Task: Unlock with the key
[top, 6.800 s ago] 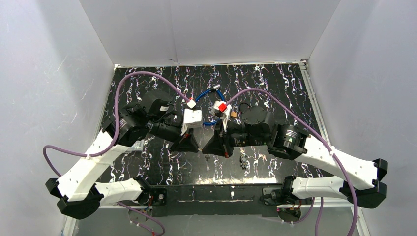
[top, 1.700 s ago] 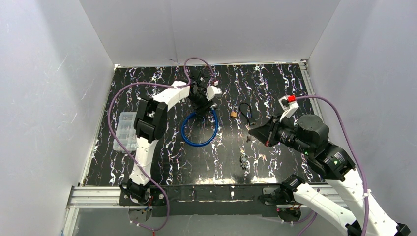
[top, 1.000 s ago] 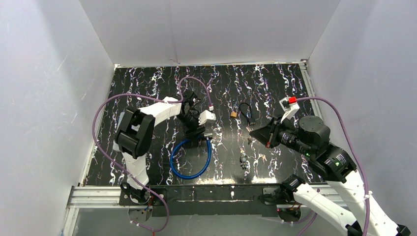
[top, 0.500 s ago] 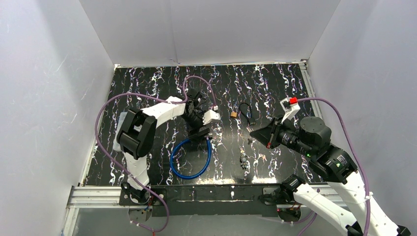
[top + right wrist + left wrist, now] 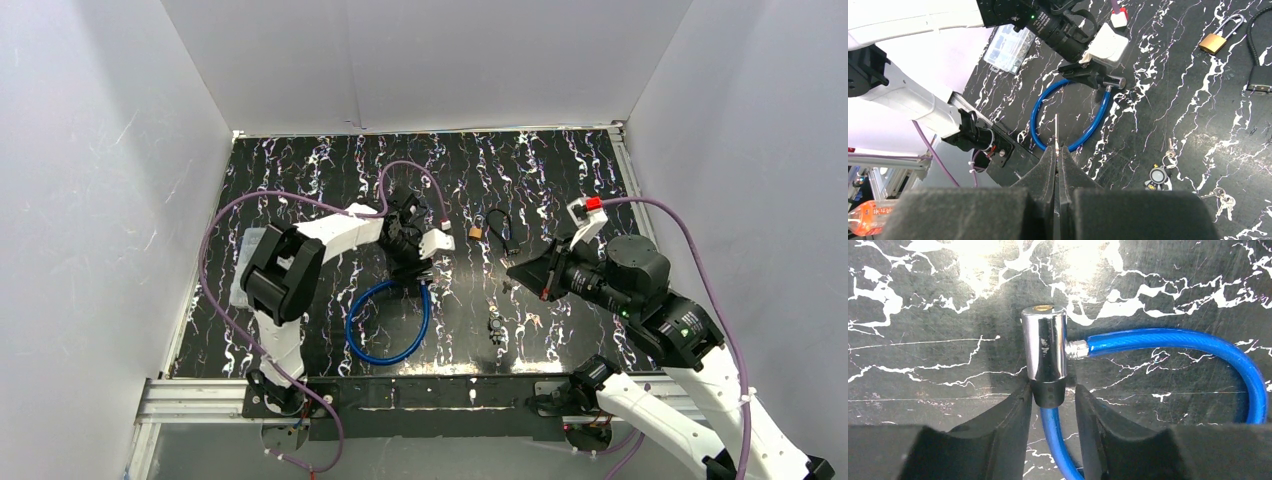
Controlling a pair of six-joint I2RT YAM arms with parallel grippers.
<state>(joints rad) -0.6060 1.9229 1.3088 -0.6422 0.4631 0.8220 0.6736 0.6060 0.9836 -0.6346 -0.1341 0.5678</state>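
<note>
Held key (image 5: 1056,129) clenched in right claw (image 5: 1056,150), blade aimed straight ahead toward lock (image 5: 1046,345) on table (image 5: 1198,100). Straddled lock's black neck with left claw (image 5: 1052,392); grip unclear.

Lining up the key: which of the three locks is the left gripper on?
The blue cable lock: the left gripper straddles the neck of its chrome barrel. The brass padlock and black lock lie untouched to its right.

lt: bright, diffuse | glare: table (image 5: 968,255), chrome lock head (image 5: 1044,345) | shadow beside lock head | left claw (image 5: 1052,392) soft-focus
</note>
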